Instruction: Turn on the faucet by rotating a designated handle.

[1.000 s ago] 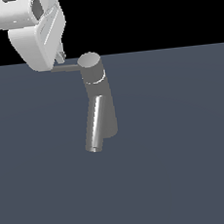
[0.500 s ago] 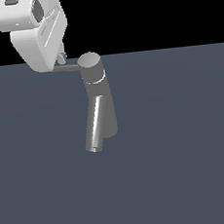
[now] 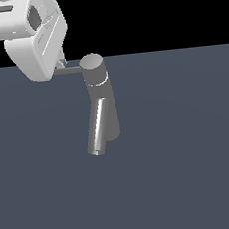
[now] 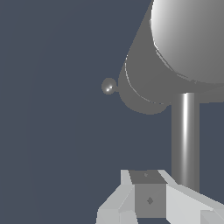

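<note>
The faucet [image 3: 103, 101] is a grey tapered column with a round cap [image 3: 92, 64] and a shiny spout [image 3: 97, 126] slanting down toward the front. The handle [image 3: 72, 69], a thin grey rod, sticks out from the cap toward the exterior view's left. My white gripper [image 3: 61, 62] hangs at the rod's outer end, with its body up and to the left. In the wrist view the fingers [image 4: 148, 197] stand together beside the handle [image 4: 185, 135], which runs up to the cap [image 4: 192, 39]. The rod lies alongside the fingers, not between them.
The faucet stands alone on a flat dark blue-grey surface [image 3: 192, 168]. A small shiny ball [image 4: 108, 85] shows beside the faucet column in the wrist view.
The gripper body has edged very slightly toward the exterior view's left. The handle and faucet look the same.
</note>
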